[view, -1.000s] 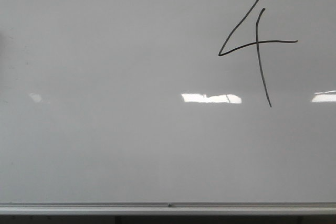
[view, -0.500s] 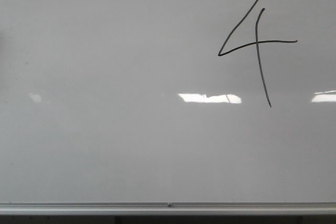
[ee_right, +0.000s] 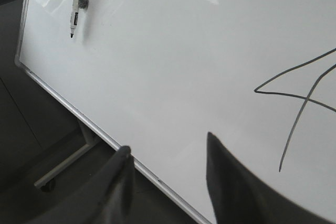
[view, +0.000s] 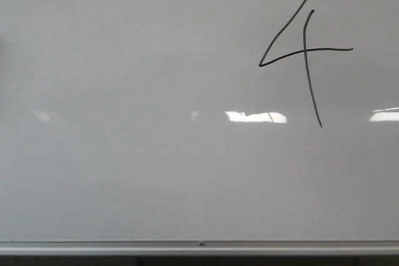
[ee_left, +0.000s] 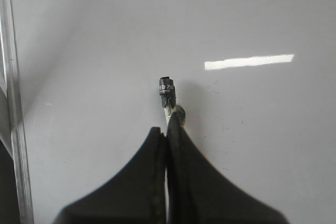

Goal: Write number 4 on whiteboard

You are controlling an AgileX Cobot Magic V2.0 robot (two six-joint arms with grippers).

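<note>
The whiteboard (view: 124, 91) fills the front view, with a silver frame strip (view: 124, 243) along its lower edge. The number 4 (view: 306, 50) is drawn in thin black strokes at the upper right; it also shows in the right wrist view (ee_right: 307, 98). My left gripper (ee_left: 169, 127) is shut and empty; a marker (ee_left: 166, 88) is stuck to the board (ee_left: 105, 51) ahead of it. My right gripper (ee_right: 167, 141) is open and empty over the board's lower edge. The marker (ee_right: 75, 11) shows far off in the right wrist view.
Bright light reflections (view: 255, 116) lie on the board left of the 4's long stroke. The board's metal stand leg with a caster (ee_right: 58, 169) stands on the dark floor below the frame. The frame edge (ee_left: 13, 103) runs along the side of the left wrist view.
The bright reflection in the middle of the board has shortened at its left end. The 4 is unchanged.
</note>
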